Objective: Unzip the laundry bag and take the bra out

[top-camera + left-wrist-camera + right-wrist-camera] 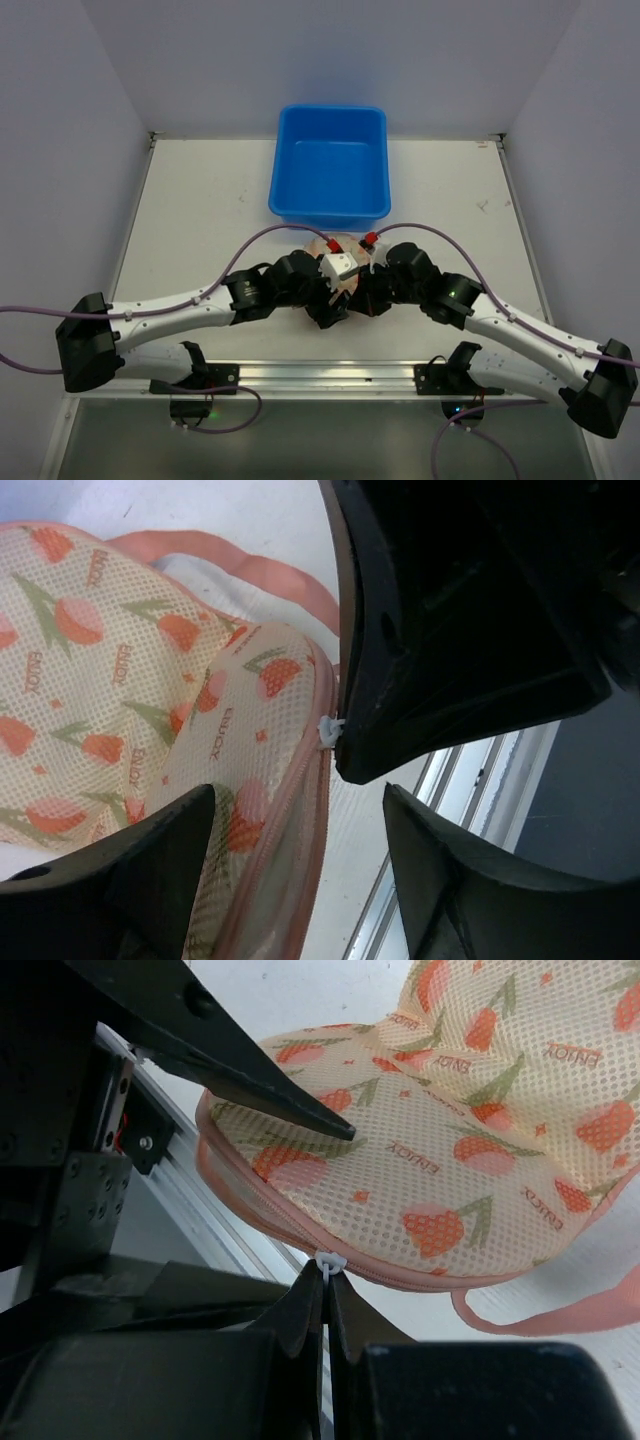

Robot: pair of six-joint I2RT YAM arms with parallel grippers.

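On the laundry bag (480,1150), right jaws clamp the white zipper pull (330,1259); left jaws straddle its edge, apart.

Tight over laundry bag (100,680): left gripper (295,810), jaws spread astride bag edge, nose to nose with right gripper (326,1278), pinched on zipper pull (331,1259). Far side blocked by blue tub (330,165) just behind. Near side hemmed by metal rail (320,374). Open table (200,210) left and right of tub, outside forearms.
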